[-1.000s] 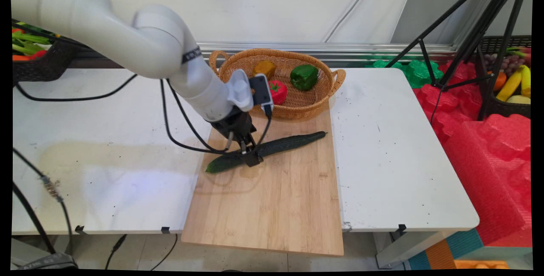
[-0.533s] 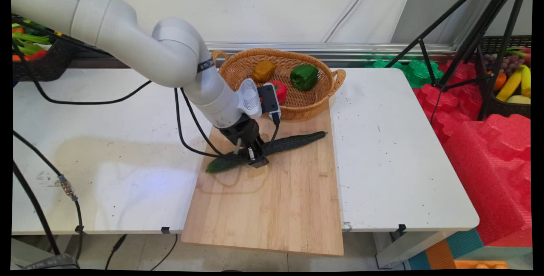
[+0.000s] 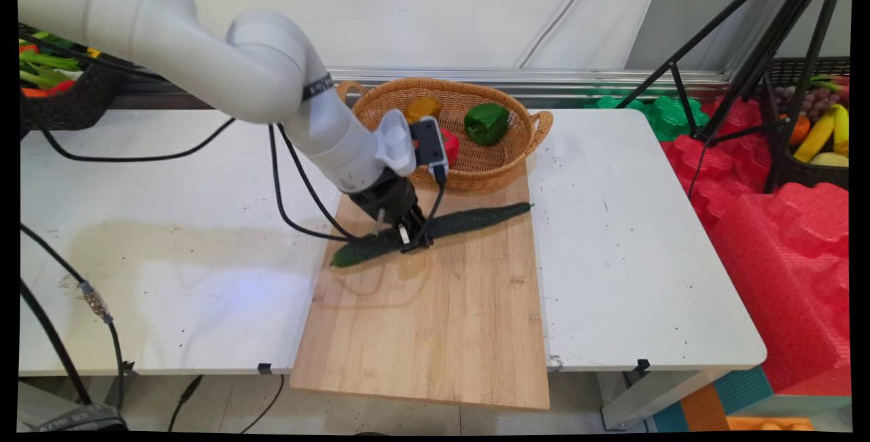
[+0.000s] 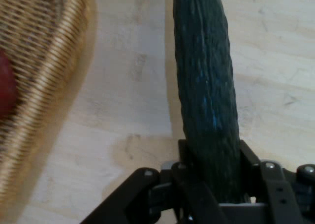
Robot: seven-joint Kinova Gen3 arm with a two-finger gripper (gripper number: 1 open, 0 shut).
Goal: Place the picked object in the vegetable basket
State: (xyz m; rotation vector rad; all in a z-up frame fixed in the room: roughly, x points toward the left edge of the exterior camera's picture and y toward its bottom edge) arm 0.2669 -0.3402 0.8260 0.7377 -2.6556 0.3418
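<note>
Cucumber [image 3: 469, 219] gripped between fingers [image 4: 189, 184] of gripper [image 3: 410, 239], mid-frame over board [image 3: 435, 319]. Since earlier frame: cucumber shifted up, right tip now nearer basket [image 3: 476, 156]. Basket holds green pepper [image 3: 486, 122]. Table [image 3: 170, 224] underneath.

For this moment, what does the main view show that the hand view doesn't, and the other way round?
Only the main view shows the green bell pepper and the yellow-brown vegetable in the basket, and the whole white table. Only the hand view shows up close the tool closed on the long dark green cucumber, a finger on each side. Both show the cucumber, the light wooden cutting board, the woven wicker basket and a red vegetable.
</note>
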